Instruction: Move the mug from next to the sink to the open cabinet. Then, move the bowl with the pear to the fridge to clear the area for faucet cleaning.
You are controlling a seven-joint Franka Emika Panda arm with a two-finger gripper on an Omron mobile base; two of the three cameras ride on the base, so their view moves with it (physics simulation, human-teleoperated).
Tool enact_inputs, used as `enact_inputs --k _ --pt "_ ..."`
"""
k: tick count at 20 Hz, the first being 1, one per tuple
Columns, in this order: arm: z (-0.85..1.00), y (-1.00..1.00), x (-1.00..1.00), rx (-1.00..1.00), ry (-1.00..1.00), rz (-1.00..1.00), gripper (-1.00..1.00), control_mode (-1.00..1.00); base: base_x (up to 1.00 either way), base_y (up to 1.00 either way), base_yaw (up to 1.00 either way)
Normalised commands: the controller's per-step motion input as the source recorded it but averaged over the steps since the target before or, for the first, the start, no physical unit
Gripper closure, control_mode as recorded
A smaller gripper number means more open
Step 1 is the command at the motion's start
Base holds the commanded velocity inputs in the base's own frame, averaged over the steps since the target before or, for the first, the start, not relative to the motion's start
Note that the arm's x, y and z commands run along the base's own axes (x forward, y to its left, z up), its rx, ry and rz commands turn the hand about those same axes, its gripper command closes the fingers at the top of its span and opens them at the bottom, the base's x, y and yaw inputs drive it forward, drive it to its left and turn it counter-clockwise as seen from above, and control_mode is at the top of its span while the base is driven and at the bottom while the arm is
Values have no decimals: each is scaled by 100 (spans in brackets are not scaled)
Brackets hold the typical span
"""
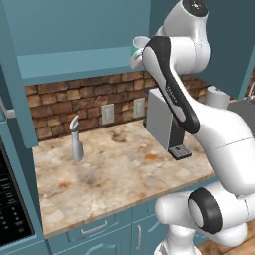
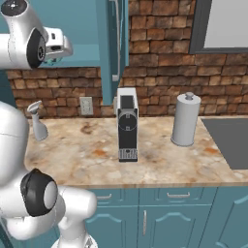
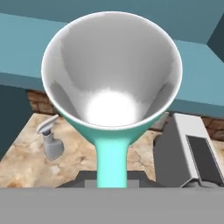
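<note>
Gripping the mug (image 3: 112,74) by its handle, tool (image 3: 112,177) clamped tight, raised level with the open cabinet (image 1: 74,62) shelf. Arm reared high, elbow folded, above the worktop (image 1: 119,169). Below: coffee machine (image 2: 127,125), spray bottle (image 1: 76,139), canister (image 2: 186,119).

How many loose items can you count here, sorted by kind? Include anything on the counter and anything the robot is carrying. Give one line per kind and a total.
Mugs: 1, the teal mug, held in the gripper at the open cabinet
Coffee machines: 1
Lidded grey canisters: 1
Grey nozzle-shaped objects: 1
Total: 4
</note>
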Motion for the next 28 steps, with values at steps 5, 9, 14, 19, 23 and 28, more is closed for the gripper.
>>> enact_inputs --k 5,9,14,19,23,28 --pt "0 0 70 -5 0 -3 100 -100 0 0 0" --pt "0 0 83 -4 0 -3 100 -100 0 0 0" --pt "0 0 96 -1 1 -3 100 -100 0 0 0" --pt "-19 0 69 -1 13 -2 100 -100 0 0 0" --pt "-23 0 29 0 9 0 100 -100 0 0 0" --pt "-7 0 52 0 2 0 100 -100 0 0 0"
